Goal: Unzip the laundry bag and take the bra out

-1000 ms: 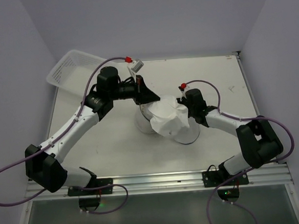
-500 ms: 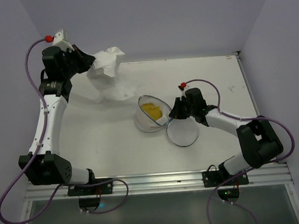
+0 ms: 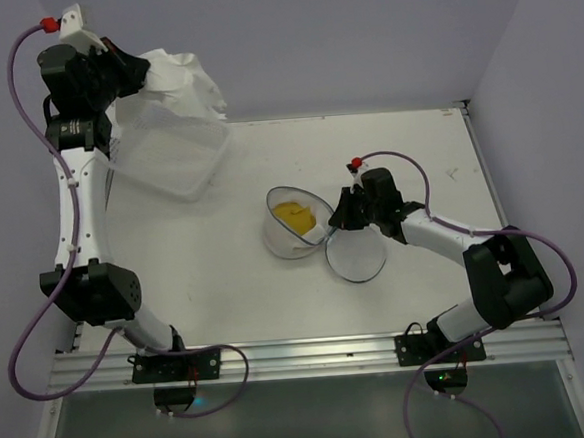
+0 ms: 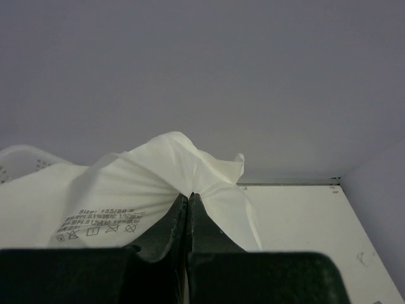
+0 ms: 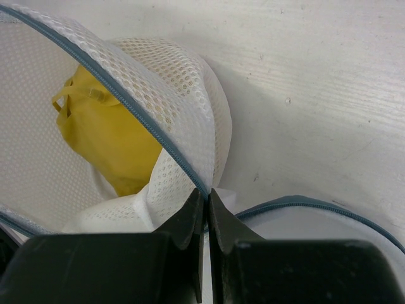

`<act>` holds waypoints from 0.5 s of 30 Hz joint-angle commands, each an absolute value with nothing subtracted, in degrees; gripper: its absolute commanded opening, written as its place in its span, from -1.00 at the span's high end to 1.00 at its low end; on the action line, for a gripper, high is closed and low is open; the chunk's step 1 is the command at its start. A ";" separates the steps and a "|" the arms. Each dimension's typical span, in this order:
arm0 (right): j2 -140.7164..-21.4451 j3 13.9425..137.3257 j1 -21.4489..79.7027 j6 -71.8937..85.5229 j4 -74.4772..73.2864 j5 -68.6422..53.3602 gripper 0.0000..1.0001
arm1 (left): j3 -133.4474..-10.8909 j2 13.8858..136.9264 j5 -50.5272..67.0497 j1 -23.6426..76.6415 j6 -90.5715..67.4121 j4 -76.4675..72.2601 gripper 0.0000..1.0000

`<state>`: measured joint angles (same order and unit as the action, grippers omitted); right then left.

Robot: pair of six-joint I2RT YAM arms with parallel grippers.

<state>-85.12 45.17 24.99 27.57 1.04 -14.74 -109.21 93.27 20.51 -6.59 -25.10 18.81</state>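
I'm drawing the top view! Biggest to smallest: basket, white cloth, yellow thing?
1. the basket
2. the white cloth, bunched in the left claw and held up nearer the camera, so it may look bigger than it is
3. the yellow thing inside the laundry bag

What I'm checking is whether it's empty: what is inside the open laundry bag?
A yellow fabric item sits in the tilted half of the laundry bag; the flat half looks empty. Anything beneath the yellow item is covered.

The left end effector (image 3: 148,75) has lifted the white garment (image 3: 188,82) off the laundry bag (image 3: 278,242) and swung it high, far left of and behind the bag, uncovering a yellow garment (image 3: 297,215) inside.
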 commanded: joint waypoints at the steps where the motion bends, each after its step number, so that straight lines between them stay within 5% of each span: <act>1: -85.25 47.72 24.96 26.46 0.97 -16.35 0.93 | -112.32 98.33 23.81 -8.52 -21.45 19.16 1.00; 7: -85.61 48.16 24.96 26.28 0.18 -16.70 0.94 | -112.59 104.05 30.85 -9.05 -20.92 16.70 1.00; 15: -85.52 47.64 24.96 25.84 -1.49 -16.44 0.94 | -112.15 111.53 22.78 -11.86 -10.92 17.66 1.00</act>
